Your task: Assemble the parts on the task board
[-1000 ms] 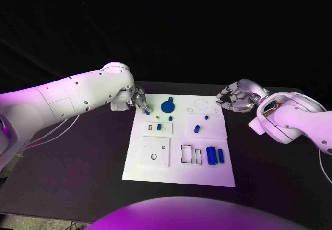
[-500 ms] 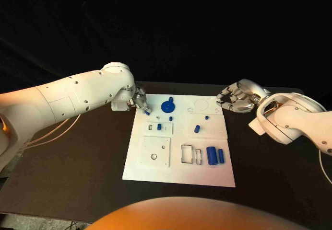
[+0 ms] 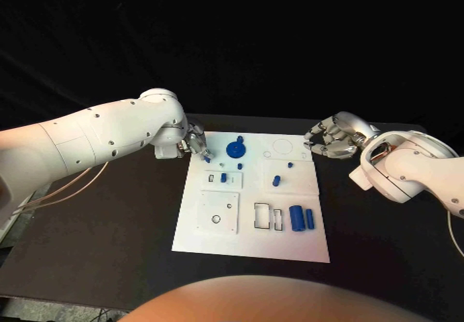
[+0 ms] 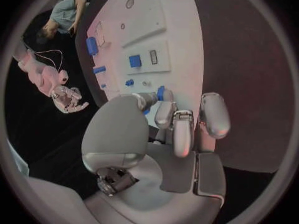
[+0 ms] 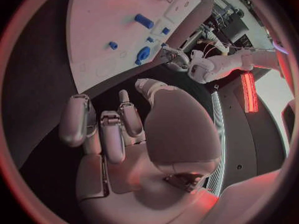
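The white task board (image 3: 251,231) lies in the middle of the table. My left hand (image 3: 196,143) hovers at its far left corner and pinches a small blue part (image 3: 206,159) between thumb and finger; the left wrist view shows that part (image 4: 161,92) at the fingertips. On the board are a round blue part (image 3: 235,147), a blue piece in a slot (image 3: 223,178), a blue peg (image 3: 275,180) and two blue cylinders (image 3: 301,218). My right hand (image 3: 330,139) hangs beyond the board's far right corner, fingers curled in, holding nothing (image 5: 118,129).
The board has open rectangular recesses (image 3: 262,215) near its front and a round outline (image 3: 282,145) at its far right. Black table (image 3: 106,221) surrounds the board on both sides. The right wrist view shows the board (image 5: 99,20) and my left hand (image 5: 177,59).
My left hand has risen slightly with the small blue part still pinched. The right hand has stayed where it was.
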### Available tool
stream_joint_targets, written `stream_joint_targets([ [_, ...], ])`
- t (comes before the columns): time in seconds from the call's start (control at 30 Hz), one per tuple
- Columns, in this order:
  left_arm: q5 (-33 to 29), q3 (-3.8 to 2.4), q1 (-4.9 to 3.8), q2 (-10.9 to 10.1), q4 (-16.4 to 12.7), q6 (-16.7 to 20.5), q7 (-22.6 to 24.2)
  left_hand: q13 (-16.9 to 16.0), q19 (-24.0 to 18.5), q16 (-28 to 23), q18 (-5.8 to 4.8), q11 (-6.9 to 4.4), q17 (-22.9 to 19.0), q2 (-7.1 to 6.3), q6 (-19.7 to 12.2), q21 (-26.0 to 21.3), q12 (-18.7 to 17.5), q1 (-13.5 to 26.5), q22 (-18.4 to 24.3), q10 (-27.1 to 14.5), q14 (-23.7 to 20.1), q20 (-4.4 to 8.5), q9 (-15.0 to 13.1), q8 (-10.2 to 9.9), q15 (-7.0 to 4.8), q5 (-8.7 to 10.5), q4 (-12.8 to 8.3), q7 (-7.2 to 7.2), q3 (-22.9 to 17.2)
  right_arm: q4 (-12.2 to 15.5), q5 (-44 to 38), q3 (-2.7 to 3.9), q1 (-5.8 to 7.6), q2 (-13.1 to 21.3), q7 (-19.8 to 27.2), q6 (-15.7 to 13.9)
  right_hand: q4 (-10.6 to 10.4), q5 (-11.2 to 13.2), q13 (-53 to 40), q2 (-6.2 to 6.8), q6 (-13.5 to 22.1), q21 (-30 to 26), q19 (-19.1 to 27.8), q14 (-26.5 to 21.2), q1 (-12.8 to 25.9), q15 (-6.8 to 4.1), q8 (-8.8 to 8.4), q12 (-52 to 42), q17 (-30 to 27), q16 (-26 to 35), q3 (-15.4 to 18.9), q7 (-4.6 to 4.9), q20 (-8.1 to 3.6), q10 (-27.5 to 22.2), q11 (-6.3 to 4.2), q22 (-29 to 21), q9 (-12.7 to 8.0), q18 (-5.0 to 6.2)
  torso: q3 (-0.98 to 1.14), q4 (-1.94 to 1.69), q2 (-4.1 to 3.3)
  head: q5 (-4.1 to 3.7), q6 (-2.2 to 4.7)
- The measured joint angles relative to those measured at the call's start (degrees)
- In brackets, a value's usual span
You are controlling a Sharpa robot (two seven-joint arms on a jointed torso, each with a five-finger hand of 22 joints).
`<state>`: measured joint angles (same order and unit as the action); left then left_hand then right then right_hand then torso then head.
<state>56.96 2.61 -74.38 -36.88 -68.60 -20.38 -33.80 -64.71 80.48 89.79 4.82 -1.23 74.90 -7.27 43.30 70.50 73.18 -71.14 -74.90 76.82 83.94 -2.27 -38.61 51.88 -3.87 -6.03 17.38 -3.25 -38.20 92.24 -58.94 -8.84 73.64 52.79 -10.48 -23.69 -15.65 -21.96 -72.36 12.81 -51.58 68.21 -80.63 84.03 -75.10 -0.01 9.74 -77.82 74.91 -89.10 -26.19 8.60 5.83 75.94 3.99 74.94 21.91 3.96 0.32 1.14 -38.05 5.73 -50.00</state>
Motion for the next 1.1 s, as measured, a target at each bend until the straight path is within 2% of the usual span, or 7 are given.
stream_joint_targets([
  [0.1,-1.14,0.01,0.00,-0.96,-1.69,0.66,-0.04,-0.07,0.00,0.00,0.00,-0.20,0.00,-0.06,0.01,0.00,0.01,0.81,0.00,0.20,0.00,0.00,-0.28,0.34,0.00,-0.85,-0.25,0.00,-0.26,-0.01,0.02,0.00,-0.03,0.02,0.00,0.03,0.00,0.00,0.00,0.00,0.00,0.00,0.00,0.00,0.00,0.00,0.00,0.00,0.00,0.00,0.00,0.00,0.00,0.00,0.00,0.00,0.00,0.00,0.00,0.01,0.01,0.09,0.00],
  [0.13,-1.46,0.01,0.02,-1.29,-2.27,0.85,-0.09,-0.07,0.00,0.00,0.00,-0.20,0.00,-0.17,0.01,0.00,0.01,0.92,0.00,0.20,0.00,0.00,-0.28,0.34,0.00,-0.88,-1.44,0.00,-1.45,-0.01,0.03,0.00,-0.04,0.02,0.00,0.03,0.00,0.00,0.00,0.00,0.00,0.00,0.00,0.00,0.00,0.00,0.00,0.00,0.00,0.00,0.00,0.00,0.00,0.00,0.00,0.00,0.00,0.00,0.00,0.02,0.01,0.12,0.00],
  [0.3,-2.76,0.04,0.30,-3.57,-5.73,1.87,-0.30,-0.07,0.20,0.00,-0.01,-0.20,0.00,-0.30,0.02,0.00,0.01,1.05,0.00,0.20,0.14,0.21,-0.28,0.38,-0.14,-1.75,-1.44,0.00,-1.45,-0.02,0.06,-0.03,-0.10,0.09,-0.01,0.08,0.00,0.00,0.00,0.00,0.00,0.00,0.00,0.00,0.00,0.00,0.00,0.00,0.00,0.00,0.00,0.00,0.00,0.00,0.00,-0.01,0.00,0.00,-0.01,0.05,0.01,0.21,0.00],
  [0.57,-2.41,0.08,1.63,-7.93,-12.18,4.79,-0.26,-0.36,0.20,0.00,-0.01,-0.20,0.00,-0.75,0.03,0.00,0.26,1.50,-0.05,0.61,0.22,0.21,-0.28,0.96,-0.22,-2.15,-1.52,0.00,-1.83,0.01,0.10,-0.04,-0.16,0.26,-0.02,0.15,0.24,0.00,0.00,0.23,0.00,0.00,0.00,0.00,0.23,0.00,0.25,0.00,0.00,0.00,-0.24,0.00,0.00,0.00,0.00,-0.01,0.10,0.00,-0.01,0.02,-0.03,0.14,0.00],
  [0.8,0.85,0.08,3.34,-11.15,-17.70,8.42,0.71,-0.34,0.20,0.00,0.00,-0.40,0.00,-1.27,0.05,0.00,0.26,2.02,-0.04,0.81,0.22,0.22,-0.35,1.00,-0.22,-2.15,-2.22,0.01,-2.55,-0.01,0.12,-0.04,-0.30,0.30,-0.02,0.18,0.24,0.00,0.00,0.23,0.00,0.00,0.00,0.00,0.23,0.00,0.25,0.00,0.00,0.00,-0.24,0.00,0.00,0.00,0.00,-0.02,0.09,0.00,-0.08,-0.01,-0.04,0.32,0.00],
  [0.9,3.12,0.08,3.90,-12.03,-19.19,10.32,1.40,-0.60,0.41,0.00,0.00,-0.37,0.00,-1.58,0.06,0.00,0.55,2.33,-0.04,1.25,0.01,0.42,-0.36,1.00,-0.43,-2.15,-2.07,0.01,-3.03,-0.02,0.13,-0.04,-0.42,0.33,-0.02,0.19,0.24,0.00,0.00,0.23,0.00,0.00,0.00,0.00,0.23,0.00,0.25,0.00,0.00,0.00,-0.24,0.00,0.00,0.00,0.00,-0.02,0.09,0.00,-0.10,-0.05,-0.05,0.43,0.00],
  [1.1,6.53,0.09,4.44,-12.72,-20.23,14.12,2.79,-0.90,0.41,0.00,-0.01,-0.58,0.00,-1.65,0.35,0.41,0.77,2.40,-0.04,1.45,0.01,0.42,-0.32,1.00,-0.43,-2.43,-2.08,-0.14,-3.03,-0.01,0.14,-0.05,-0.63,0.34,-0.02,0.21,0.24,0.00,0.00,0.23,0.00,0.00,0.00,0.00,0.23,0.00,0.24,0.00,0.00,0.00,-0.24,0.00,0.00,0.00,0.00,-0.02,0.09,0.00,-0.11,-0.05,-0.05,0.57,0.00],
])
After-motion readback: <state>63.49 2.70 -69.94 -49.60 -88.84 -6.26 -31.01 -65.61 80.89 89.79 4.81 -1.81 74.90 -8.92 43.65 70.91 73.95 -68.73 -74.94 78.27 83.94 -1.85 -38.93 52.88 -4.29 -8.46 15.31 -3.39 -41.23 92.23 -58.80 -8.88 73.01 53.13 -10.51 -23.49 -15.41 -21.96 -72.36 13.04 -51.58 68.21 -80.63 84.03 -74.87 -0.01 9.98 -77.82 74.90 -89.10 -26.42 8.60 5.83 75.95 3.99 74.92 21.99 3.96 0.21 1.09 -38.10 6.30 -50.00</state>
